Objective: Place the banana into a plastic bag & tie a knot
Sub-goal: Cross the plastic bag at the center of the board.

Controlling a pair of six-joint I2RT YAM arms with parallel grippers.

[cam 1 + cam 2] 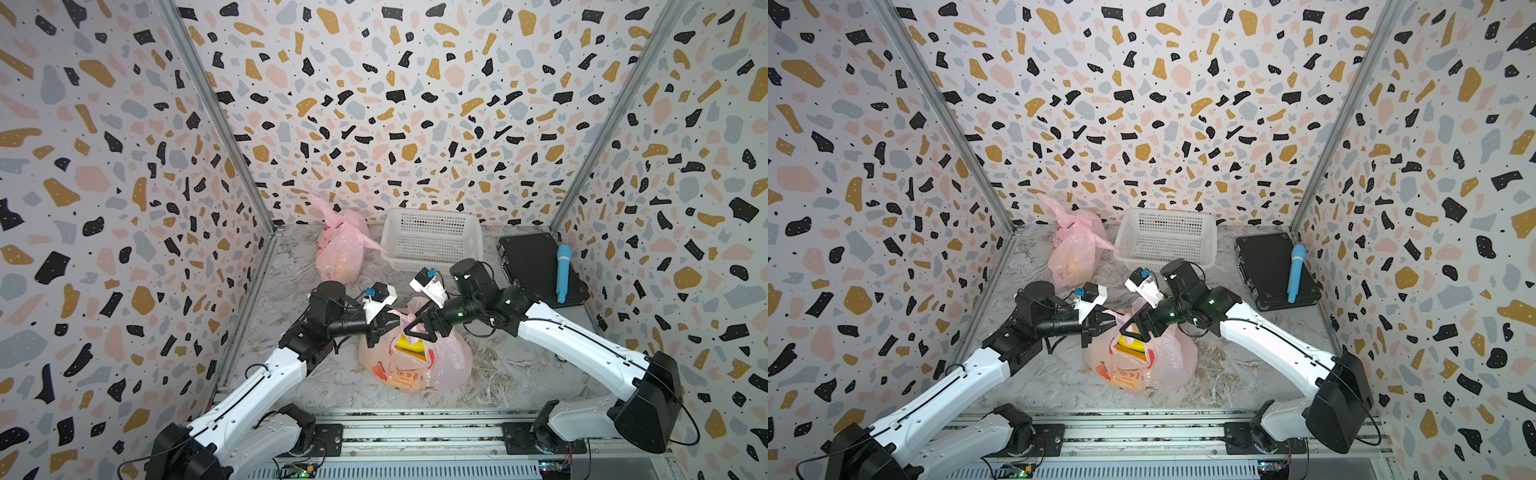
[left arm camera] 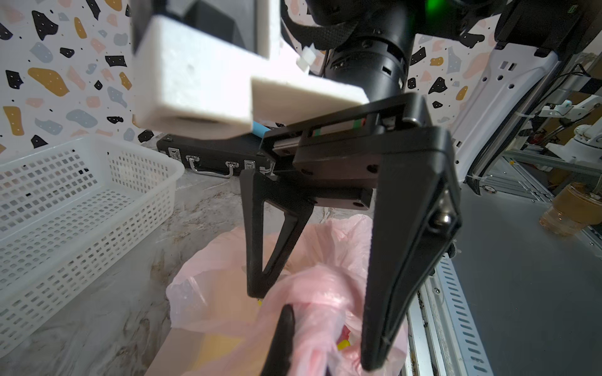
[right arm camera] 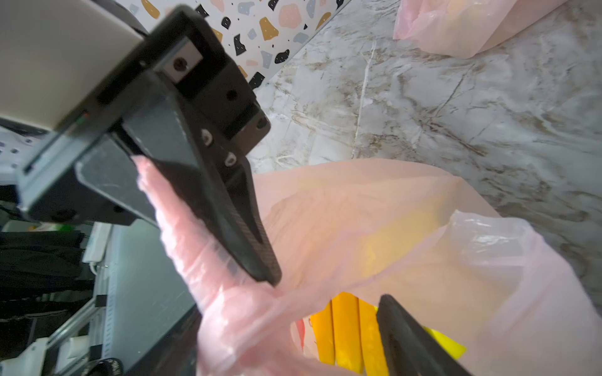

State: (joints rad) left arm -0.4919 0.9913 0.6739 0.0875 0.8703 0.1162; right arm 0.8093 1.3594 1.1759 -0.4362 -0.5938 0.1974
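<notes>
Pink translucent film is what you are handling: the pink plastic carrier bag [image 1: 451,361] sits slumped on the grey marbled worktop [image 1: 523,370], just toward 6 o'clock of its middle, with red print on its front. Through the film a yellow item [image 1: 405,344] shows inside, near the mouth. The right wrist view gives it as yellow and orange bands [image 3: 345,328], and you cannot tell its full shape. Your left arm [image 1: 257,382] reaches in from 8 o'clock, and the left jaws are clamped on a twisted pink handle [image 3: 182,234] of the bag, the strip running along one black finger [image 3: 221,201]. Your right arm [image 1: 582,345] comes in from 4 o'clock. The right jaws stand wide and grip nothing, one finger on either side of the bunched neck [image 2: 312,293] of the bag; whether either finger touches the film you cannot tell. In both top views the two sets of jaws meet almost tip to tip above the bag's mouth. At 11 o'clock lies a second pink plastic bag [image 1: 340,253], knotted at its top. At 12 o'clock stands a white perforated plastic basket [image 1: 432,216]. At 2 o'clock lies a flat black hard case [image 1: 528,266], with a sky-blue microphone-shaped toy [image 1: 563,272] on top of it.
</notes>
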